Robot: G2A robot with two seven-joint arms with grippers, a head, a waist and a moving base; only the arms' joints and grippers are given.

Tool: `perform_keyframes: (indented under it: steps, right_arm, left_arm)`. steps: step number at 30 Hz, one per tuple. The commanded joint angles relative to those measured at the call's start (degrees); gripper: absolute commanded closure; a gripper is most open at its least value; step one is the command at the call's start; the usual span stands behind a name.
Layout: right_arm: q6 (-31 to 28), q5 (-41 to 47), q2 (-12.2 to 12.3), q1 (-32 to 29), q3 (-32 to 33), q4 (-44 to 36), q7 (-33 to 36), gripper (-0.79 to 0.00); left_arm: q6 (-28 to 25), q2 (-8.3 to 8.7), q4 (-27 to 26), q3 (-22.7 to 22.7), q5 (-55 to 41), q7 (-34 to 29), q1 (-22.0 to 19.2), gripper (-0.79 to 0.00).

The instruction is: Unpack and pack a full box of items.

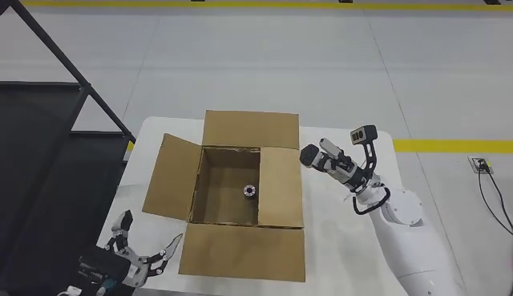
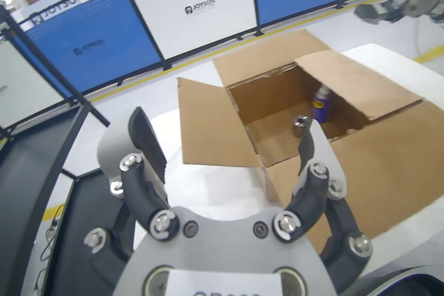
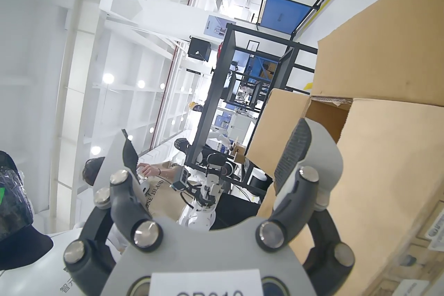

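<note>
Box (image 1: 240, 252), flaps open: can (image 2: 321, 104), socket (image 1: 249, 190) inside; unpacking judged unfinished. Left claw (image 2: 225, 124) 8 o'clock, right claw (image 3: 215, 134) 2 o'clock, both spread, empty.

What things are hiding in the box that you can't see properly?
- Top view: an inward flap covers part of the box; whatever stands under it is hidden.
- Left wrist view: a finger of the left tool cuts across the small metal part and the foot of the blue can.
- Right wrist view: the box's walls block its inside, beyond the right tool.
</note>
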Motion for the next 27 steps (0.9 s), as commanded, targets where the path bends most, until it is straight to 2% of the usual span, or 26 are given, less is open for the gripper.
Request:
perform_keyframes:
  steps: [1,3,8,11,12,13,23,27]
  right_arm:
    - [-0.9,-0.8,0.6,-1.1,1.7,-0.6,1.8,-0.785]
    - [-2.1,-2.1,1.2,-2.7,3.9,-1.4,2.8,-0.785]
    - [-5.3,-4.1,2.8,-7.8,9.5,-2.9,4.9,-0.785]
    - [-6.3,-3.3,3.6,-10.5,12.5,-2.6,5.5,-0.785]
    - [-5.3,-3.0,3.8,-11.1,13.1,-2.3,5.6,-0.785]
    - [-5.3,-3.0,3.8,-11.1,13.1,-2.3,5.6,-0.785]
    - [-5.3,-3.0,3.8,-11.1,13.1,-2.3,5.6,-0.785]
    - [-6.2,-2.8,4.1,-11.9,13.5,-3.7,4.9,-0.785]
  left_arm:
    - [-3.3,0.18,-0.1,1.7,0.1,-4.3,-3.6,-0.785]
    - [-7.8,0.37,1.0,4.4,-2.0,-9.4,-8.7,-0.785]
    - [-13.3,0.12,10.0,14.0,-11.1,-24.8,-28.3,-0.785]
    - [-14.0,-0.51,17.9,19.4,-20.2,-33.8,-40.1,-0.785]
    - [-12.2,-0.82,20.4,20.5,-23.4,-36.1,-43.4,-0.785]
    - [-11.9,-0.87,20.9,20.9,-23.5,-36.8,-44.4,-0.785]
    - [-11.6,-0.9,21.3,21.0,-23.8,-36.9,-44.3,-0.785]
    - [-9.0,-1.49,25.4,24.7,-29.0,-42.3,-47.8,-0.785]
